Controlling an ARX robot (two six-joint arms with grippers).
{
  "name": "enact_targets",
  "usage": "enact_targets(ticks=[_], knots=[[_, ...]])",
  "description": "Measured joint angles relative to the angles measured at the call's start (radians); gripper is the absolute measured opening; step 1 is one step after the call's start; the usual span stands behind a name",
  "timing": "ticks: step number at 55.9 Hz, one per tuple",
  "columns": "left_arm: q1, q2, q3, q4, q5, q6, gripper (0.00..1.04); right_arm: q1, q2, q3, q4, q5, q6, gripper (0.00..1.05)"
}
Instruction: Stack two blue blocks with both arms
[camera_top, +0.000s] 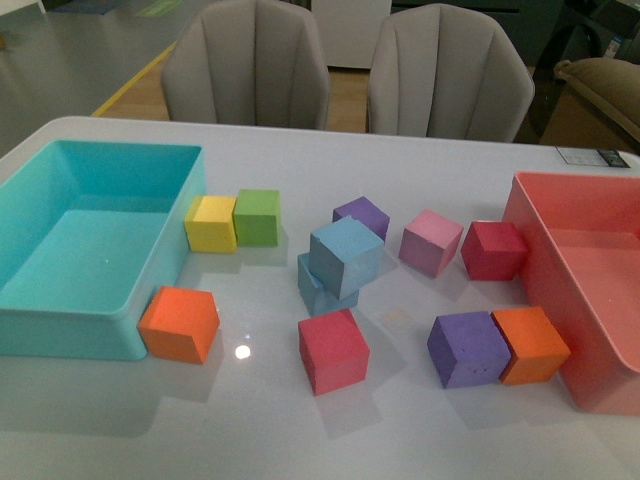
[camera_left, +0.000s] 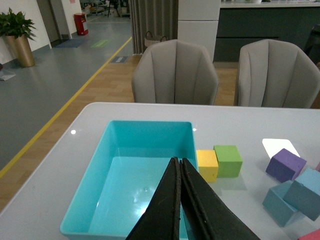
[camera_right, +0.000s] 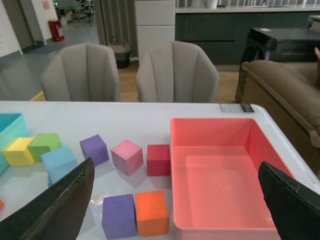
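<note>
In the front view, one sky-blue block (camera_top: 347, 255) sits askew on top of the other blue block (camera_top: 316, 290) near the middle of the white table. Neither arm shows in that view. The stacked pair also shows in the left wrist view, upper block (camera_left: 306, 192) on lower block (camera_left: 278, 202), and in the right wrist view (camera_right: 59, 162). My left gripper (camera_left: 179, 161) is shut and empty, raised short of the turquoise tray (camera_left: 85, 195). My right gripper (camera_right: 176, 166) is wide open and empty, raised short of the pink tray (camera_right: 220, 229).
The turquoise tray (camera_top: 30, 330) stands at the left and the pink tray (camera_top: 600, 395) at the right. Around the stack lie yellow (camera_top: 211, 223), green (camera_top: 257, 216), orange (camera_top: 180, 323), red (camera_top: 333, 350), purple (camera_top: 466, 348) and pink (camera_top: 431, 241) cubes. Two grey chairs stand behind the table.
</note>
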Motion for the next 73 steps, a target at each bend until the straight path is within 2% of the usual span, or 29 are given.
enact_targets(ticks=[7, 13, 38, 73], knots=[[0.047, -0.089, -0.031, -0.056, 0.019, 0.000, 0.02, 0.000, 0.000, 0.000, 0.000, 0.000, 0.000, 0.96], [0.047, -0.148, -0.084, -0.056, 0.027, 0.000, 0.02, 0.000, 0.000, 0.000, 0.000, 0.000, 0.000, 0.96], [0.047, -0.467, -0.091, -0.354, 0.027, 0.000, 0.02, 0.000, 0.000, 0.000, 0.000, 0.000, 0.000, 0.96], [0.047, -0.687, -0.091, -0.576, 0.027, 0.000, 0.02, 0.000, 0.000, 0.000, 0.000, 0.000, 0.000, 0.96]])
